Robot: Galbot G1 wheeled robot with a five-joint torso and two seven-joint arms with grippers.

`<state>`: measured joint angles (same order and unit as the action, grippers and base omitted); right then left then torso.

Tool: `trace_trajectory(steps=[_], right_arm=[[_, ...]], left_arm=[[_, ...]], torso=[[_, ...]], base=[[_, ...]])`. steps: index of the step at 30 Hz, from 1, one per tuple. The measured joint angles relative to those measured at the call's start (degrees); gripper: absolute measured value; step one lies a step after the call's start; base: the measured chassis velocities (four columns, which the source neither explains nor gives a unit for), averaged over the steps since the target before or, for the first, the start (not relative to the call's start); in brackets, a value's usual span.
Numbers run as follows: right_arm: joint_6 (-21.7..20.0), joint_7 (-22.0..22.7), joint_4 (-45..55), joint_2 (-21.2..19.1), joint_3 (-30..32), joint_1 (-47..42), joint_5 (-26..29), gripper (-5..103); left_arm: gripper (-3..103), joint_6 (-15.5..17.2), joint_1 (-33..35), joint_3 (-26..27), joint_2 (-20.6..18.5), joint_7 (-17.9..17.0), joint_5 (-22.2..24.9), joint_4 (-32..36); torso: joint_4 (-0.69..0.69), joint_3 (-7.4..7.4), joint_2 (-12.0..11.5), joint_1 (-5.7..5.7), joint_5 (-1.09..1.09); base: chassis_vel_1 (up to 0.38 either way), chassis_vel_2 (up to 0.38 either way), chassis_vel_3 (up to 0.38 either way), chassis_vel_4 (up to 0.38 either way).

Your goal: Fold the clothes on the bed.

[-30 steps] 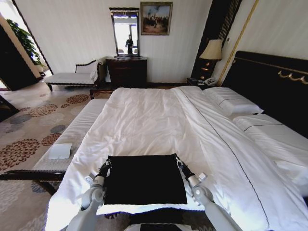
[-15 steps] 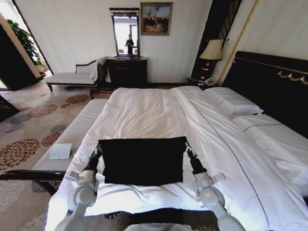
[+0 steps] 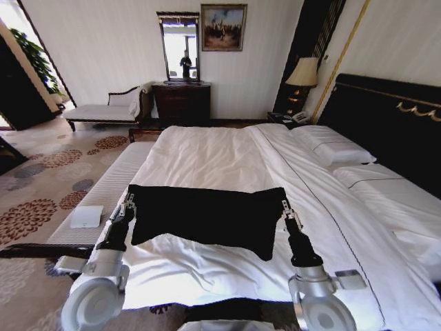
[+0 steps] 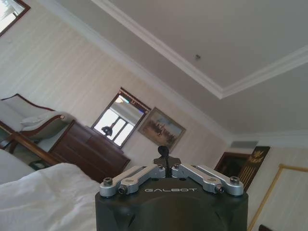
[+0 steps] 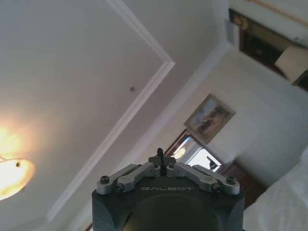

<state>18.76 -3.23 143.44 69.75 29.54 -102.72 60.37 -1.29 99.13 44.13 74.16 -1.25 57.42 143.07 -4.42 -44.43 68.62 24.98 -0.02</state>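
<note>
The black T-shirt (image 3: 207, 219) was held stretched above the white duvet of the bed (image 3: 207, 158), near its foot. One top corner was pinched by the left gripper (image 3: 128, 204), the other by the right gripper (image 3: 285, 209), fingers pressed together on cloth, apparently so the garment hung flat for folding.

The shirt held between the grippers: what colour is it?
Plain black shirt, clearest in the head view.
</note>
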Motion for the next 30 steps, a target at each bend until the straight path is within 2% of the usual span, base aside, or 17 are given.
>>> trace_trajectory(steps=[2, 3, 4, 5, 7, 8, 9, 11, 12, 13, 14, 17, 18, 21, 23, 26, 30], right_arm=[[-3.8, 12.4, 0.6, -2.1, 1.6, 0.9, -0.6, 0], [-4.8, 14.8, 0.6, -2.9, 1.9, 1.7, -0.5, 0], [-4.8, 14.8, 0.6, -2.9, 1.9, 1.7, -0.5, 0], [-7.0, 19.2, 0.6, -5.0, 2.0, 4.1, -0.1, 0], [-9.3, 22.2, -1.0, -8.1, 0.3, 8.9, -0.1, 0], [-9.3, 22.2, -1.0, -8.1, 0.3, 8.9, -0.1, 0], [-10.1, 22.3, -4.9, -9.2, -1.5, 12.0, -0.1, 0], [-11.2, 21.8, -17.1, -10.4, -7.0, 19.9, 1.5, 0], [-11.3, 21.5, -21.0, -10.4, -8.7, 22.2, 2.1, 0], [-11.3, 21.5, -21.0, -10.4, -8.7, 22.2, 2.1, 0], [-11.4, 20.5, -30.1, -10.0, -12.7, 27.9, 3.7, 0], [-10.4, 16.6, -49.4, -6.9, -19.9, 40.4, 4.3, 0], [-10.4, 16.6, -49.4, -6.9, -19.9, 40.4, 4.3, 0], [-8.9, 12.1, -62.7, -2.2, -23.4, 48.7, 5.7, 0], [-8.5, 11.0, -64.3, -1.6, -23.7, 49.7, 5.9, 0], [-7.2, 6.3, -69.8, 0.0, -24.2, 52.8, 6.5, 0], [-6.5, 5.4, -72.0, 0.6, -23.7, 53.5, 6.8, 0]], left_arm=[[0, 4.1, 0.1, 0.6, -0.4, -4.5, 0.5, 0.9], [0, 5.1, -0.4, 0.5, -0.5, -5.6, 0.5, 0.9], [0, 5.1, -0.4, 0.5, -0.5, -5.6, 0.5, 0.9], [0, 7.1, -2.5, -0.4, -0.6, -7.7, 0.3, 0.7], [0, 9.3, -6.8, -3.3, -0.6, -9.1, -1.8, -4.5], [0, 9.3, -6.8, -3.3, -0.6, -9.1, -1.8, -4.5], [0, 9.8, -9.1, -5.1, -0.4, -9.0, -3.5, -8.8], [0, 10.1, -15.6, -9.8, 0.4, -8.7, -7.4, -22.5], [0, 10.1, -17.5, -10.9, 0.8, -8.7, -8.1, -26.3], [0, 10.1, -17.5, -10.9, 0.8, -8.7, -8.1, -26.3], [0, 9.5, -22.9, -13.3, 1.8, -8.6, -9.6, -36.2], [0, 7.0, -33.5, -15.9, 4.3, -6.8, -11.8, -53.2], [0, 7.0, -33.5, -15.9, 4.3, -6.8, -11.8, -53.2], [0, 3.5, -41.6, -16.4, 6.7, -3.4, -11.1, -65.0], [0, 2.9, -42.6, -16.4, 6.9, -2.8, -10.9, -66.6], [0, -0.7, -46.1, -16.7, 7.4, 0.3, -10.1, -72.4], [0, -2.8, -46.8, -16.6, 7.0, 2.2, -9.0, -74.6]], torso=[[0.00, -0.01, 0.0, 0.00, 0.03], [0.00, -0.01, 0.0, 0.00, 0.02], [0.00, -0.01, 0.0, 0.00, 0.02], [0.00, -0.02, 0.0, 0.00, 0.03], [0.01, -0.02, 0.0, 0.00, 0.00], [0.01, -0.02, 0.0, 0.00, 0.00], [0.01, -0.01, 0.0, 0.00, -0.01], [0.01, -0.03, 0.0, 0.01, 0.00], [0.00, -0.03, 0.0, 0.01, 0.00], [0.00, -0.03, 0.0, 0.01, 0.00], [0.00, -0.04, 0.0, 0.01, 0.02], [0.01, -0.05, 0.0, 0.04, 0.00], [0.01, -0.05, 0.0, 0.04, 0.00], [0.00, -0.06, 0.0, 0.06, 0.03], [0.00, -0.06, 0.0, 0.07, 0.03], [0.00, -0.03, 0.0, 0.02, 0.01], [0.00, -0.02, 0.0, 0.01, 0.00]], base=[[0.000, 0.000, 0.000, 0.000], [0.000, 0.000, 0.000, 0.000], [0.000, 0.000, 0.000, 0.000], [0.000, 0.000, 0.000, 0.000], [0.000, 0.000, 0.000, 0.000], [0.000, 0.000, 0.000, 0.000], [0.000, 0.000, 0.000, 0.000], [0.000, 0.000, 0.000, 0.000], [0.000, 0.000, 0.000, 0.000], [0.000, 0.000, 0.000, 0.000], [0.000, 0.000, 0.000, 0.000], [0.000, 0.000, 0.000, 0.000], [0.000, 0.000, 0.000, 0.000], [0.000, 0.000, 0.000, 0.000], [0.000, 0.000, 0.000, 0.000], [0.000, 0.000, 0.000, 0.000], [0.000, 0.000, 0.000, 0.000]])
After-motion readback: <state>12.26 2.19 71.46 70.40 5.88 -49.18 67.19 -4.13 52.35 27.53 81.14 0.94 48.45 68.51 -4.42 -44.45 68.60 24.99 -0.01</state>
